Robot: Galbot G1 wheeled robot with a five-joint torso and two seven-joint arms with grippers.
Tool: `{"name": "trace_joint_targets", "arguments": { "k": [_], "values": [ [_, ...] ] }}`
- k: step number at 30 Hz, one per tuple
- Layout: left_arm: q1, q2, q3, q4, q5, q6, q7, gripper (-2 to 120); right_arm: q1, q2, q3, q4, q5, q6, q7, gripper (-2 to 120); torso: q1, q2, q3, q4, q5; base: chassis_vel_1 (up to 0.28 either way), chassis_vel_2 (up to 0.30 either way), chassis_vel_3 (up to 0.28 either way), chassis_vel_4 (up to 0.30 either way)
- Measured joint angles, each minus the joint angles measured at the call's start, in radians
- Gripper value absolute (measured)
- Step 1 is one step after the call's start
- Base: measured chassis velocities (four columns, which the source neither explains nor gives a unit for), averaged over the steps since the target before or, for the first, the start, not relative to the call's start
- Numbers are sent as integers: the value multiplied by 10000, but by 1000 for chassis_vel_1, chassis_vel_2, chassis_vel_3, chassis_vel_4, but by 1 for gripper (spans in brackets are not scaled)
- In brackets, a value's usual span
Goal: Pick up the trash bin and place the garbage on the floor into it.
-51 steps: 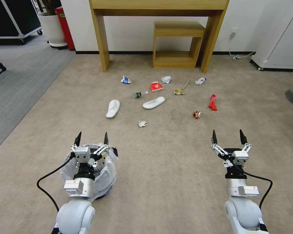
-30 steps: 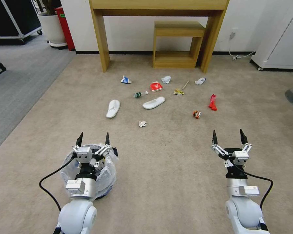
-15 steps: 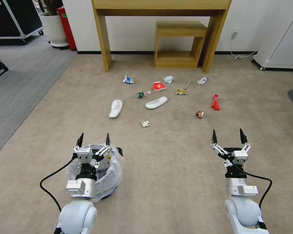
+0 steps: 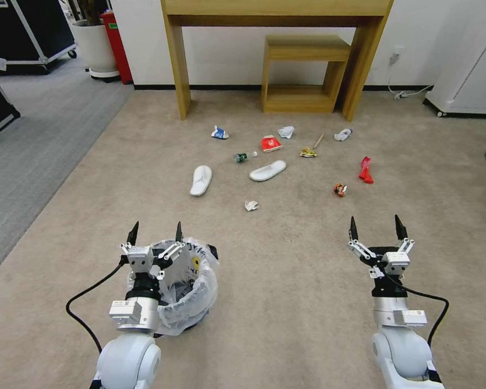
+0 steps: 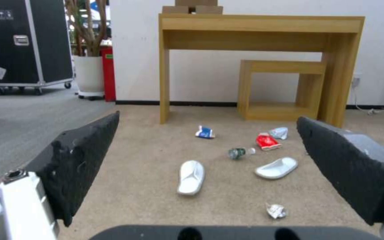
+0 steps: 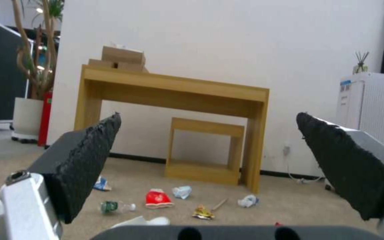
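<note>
From my station I see the left gripper (image 4: 155, 231) held at the far left rim of the bin (image 4: 200, 292), its two fingers spread wide and holding nothing. The bin stands on the carpet (image 4: 286, 302) close in front of the robot on its left side, its whitish bag liner crumpled over the rim. The right gripper (image 4: 376, 227) hangs over bare carpet on the right, well apart from the bin — fingers likewise spread wide, empty.

The garbage lies farther ahead, between the robot and the wooden table (image 4: 278, 8): two slippers (image 4: 201, 180) (image 4: 268, 170), a red cup (image 4: 271, 143), a carton (image 4: 219, 133), a small bottle (image 4: 242, 157), a tissue wad (image 4: 251, 205), a stick (image 4: 318, 141) and a red wrapper (image 4: 366, 169). All of it rests on the floor, none touching the bin. In the left wrist view the nearer slipper (image 5: 191, 172) lies between the finger pads (image 5: 85, 160).
</note>
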Motion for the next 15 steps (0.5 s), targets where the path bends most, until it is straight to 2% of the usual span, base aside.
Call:
{"name": "trace_joint_targets", "arguments": {
  "k": [9,15],
  "values": [
    [67,11,2,-105,-27,-1,0,100,-44,-11,23,64,-44,2,129,100,0,0,0,-1,1,23,18,-17,-21],
    [135,40,-19,-186,-112,2,-4,100,-119,-7,1,147,-80,55,142,100,0,0,0,-1,0,103,124,-127,-116]
  ]
}}
